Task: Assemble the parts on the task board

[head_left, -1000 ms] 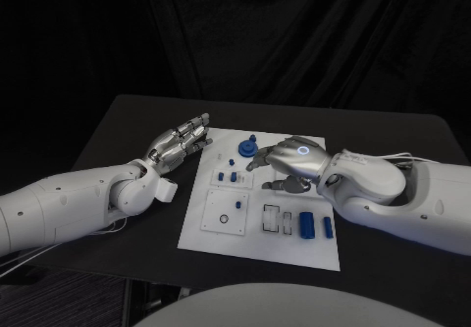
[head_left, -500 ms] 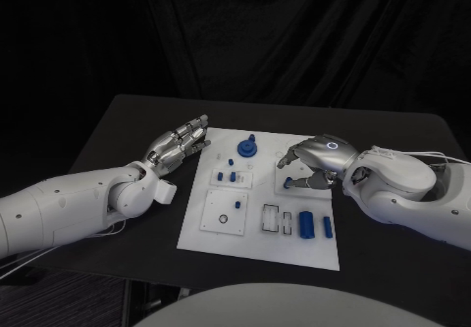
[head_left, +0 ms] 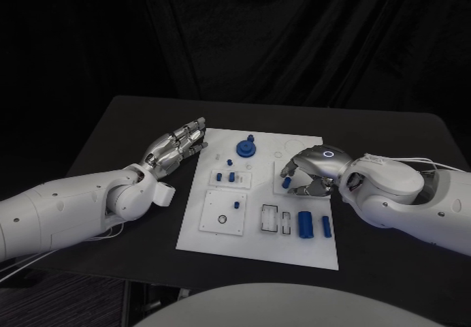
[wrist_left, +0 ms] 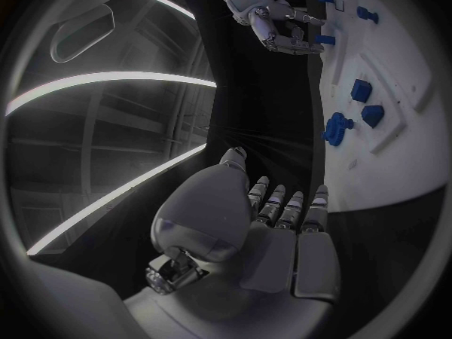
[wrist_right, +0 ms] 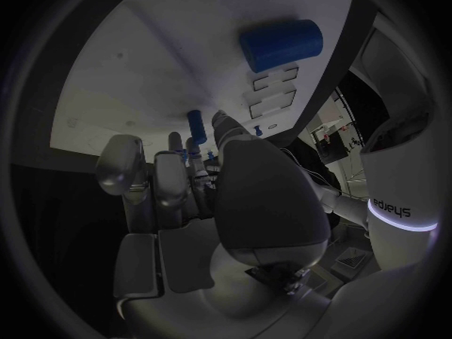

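A black table fills the middle of the head view, its far edge running from about ten o'clock to two o'clock. Behind it, from nine o'clock round to three o'clock, hangs a dark curtain in soft vertical folds. At seven o'clock, below the table's near edge, lies grey floor.

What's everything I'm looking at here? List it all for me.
Table: one, black, under everything.
Task board: one, white, middle of the table.
Blue parts: several on the board; a round knobbed one at the far edge, small pegs near the left side, two cylinders at the near right.
Small blue part: one, on the board at the right hand's fingers.
Left hand: silver, open, fingers apart, beside the board's left edge.
Right hand: silver, over the board's right side.
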You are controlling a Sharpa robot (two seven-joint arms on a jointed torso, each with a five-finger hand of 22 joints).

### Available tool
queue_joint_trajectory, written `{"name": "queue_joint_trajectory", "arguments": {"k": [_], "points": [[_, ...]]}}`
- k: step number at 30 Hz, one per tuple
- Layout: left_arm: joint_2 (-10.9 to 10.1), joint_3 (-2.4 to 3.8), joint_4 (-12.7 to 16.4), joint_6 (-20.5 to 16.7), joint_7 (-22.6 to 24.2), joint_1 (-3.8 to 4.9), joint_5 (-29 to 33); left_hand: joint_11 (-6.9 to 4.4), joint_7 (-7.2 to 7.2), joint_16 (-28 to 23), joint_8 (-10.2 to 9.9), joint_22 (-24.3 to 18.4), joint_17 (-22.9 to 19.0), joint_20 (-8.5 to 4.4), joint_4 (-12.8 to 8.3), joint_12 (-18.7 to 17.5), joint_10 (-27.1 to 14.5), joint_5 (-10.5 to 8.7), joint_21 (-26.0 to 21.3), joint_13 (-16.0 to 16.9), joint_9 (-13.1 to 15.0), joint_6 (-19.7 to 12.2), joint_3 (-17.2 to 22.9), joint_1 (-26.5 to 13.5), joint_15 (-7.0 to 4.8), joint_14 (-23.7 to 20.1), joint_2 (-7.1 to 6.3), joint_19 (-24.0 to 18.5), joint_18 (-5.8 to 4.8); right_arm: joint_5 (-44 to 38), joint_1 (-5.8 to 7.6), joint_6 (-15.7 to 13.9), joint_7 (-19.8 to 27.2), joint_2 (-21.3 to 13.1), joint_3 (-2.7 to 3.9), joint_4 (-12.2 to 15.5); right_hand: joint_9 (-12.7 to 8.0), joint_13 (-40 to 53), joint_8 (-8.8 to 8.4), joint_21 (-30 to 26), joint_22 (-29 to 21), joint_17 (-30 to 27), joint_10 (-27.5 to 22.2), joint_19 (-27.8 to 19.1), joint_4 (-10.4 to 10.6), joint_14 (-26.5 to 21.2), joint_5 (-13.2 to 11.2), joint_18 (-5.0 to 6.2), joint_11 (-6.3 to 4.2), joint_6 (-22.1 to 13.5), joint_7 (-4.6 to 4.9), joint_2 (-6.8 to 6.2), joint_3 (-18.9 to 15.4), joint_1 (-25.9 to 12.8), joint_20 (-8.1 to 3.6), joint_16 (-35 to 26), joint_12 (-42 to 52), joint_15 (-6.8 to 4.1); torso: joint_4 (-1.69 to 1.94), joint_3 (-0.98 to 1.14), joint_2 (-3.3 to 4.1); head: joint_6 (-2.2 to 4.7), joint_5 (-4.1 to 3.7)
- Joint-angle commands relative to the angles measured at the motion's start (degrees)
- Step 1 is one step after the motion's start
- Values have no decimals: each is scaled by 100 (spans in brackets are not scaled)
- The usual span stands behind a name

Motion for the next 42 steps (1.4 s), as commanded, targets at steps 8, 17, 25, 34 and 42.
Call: {"name": "queue_joint_trajectory", "arguments": {"k": [8,17,25,34,42], "points": [[17,6,-17,39,119,-24,29,25,10,10,16,-1,-1,-23,-56,19,-6,40,-21,1,2,-8,10,40,14,-3,10,-12,64,4,-70,12,12,108,3,-149,-55,-63,9,64,810,-13,442,46,-205,54,593,-51,-34,127,67,104,253,353,0,21,-104,-9,-3,1,2,-1,27],[33,6,-34,57,109,-34,29,28,14,11,13,-3,0,-3,-88,17,-12,73,-21,0,1,-15,34,65,34,0,33,-11,64,4,-87,-280,152,147,3,-165,59,-95,232,184,836,21,1140,83,-227,88,557,-67,-174,617,86,126,559,473,-84,51,-159,-111,-4,-1,0,-1,42],[40,6,-55,72,93,-42,29,31,17,11,11,-6,0,8,-153,14,-18,127,-21,-1,0,-23,57,110,42,0,32,-10,65,5,-89,-324,184,175,4,-166,89,-144,156,206,837,-8,1242,91,-117,95,136,-75,-169,516,115,-10,529,321,-104,24,-346,-113,-4,1,-1,-1,57],[55,6,-75,85,71,-50,29,32,26,11,11,-8,0,14,-225,13,-23,186,-20,-1,0,-24,85,153,46,0,37,-8,67,5,-89,-384,211,202,4,-159,187,-123,280,223,841,-6,1373,97,-185,105,220,-74,-209,750,111,42,603,442,-119,22,-365,-141,-2,-1,-1,-1,63],[54,6,-80,94,56,-57,29,33,28,11,11,-11,-1,17,-266,7,-28,221,-21,-2,0,-29,101,173,48,-2,40,-7,68,101,-88,-601,241,124,5,14,542,-94,657,311,860,35,1590,131,-389,141,545,-88,-285,1340,79,108,662,606,-179,42,-403,-207,-5,-1,-5,-1,92]]}}
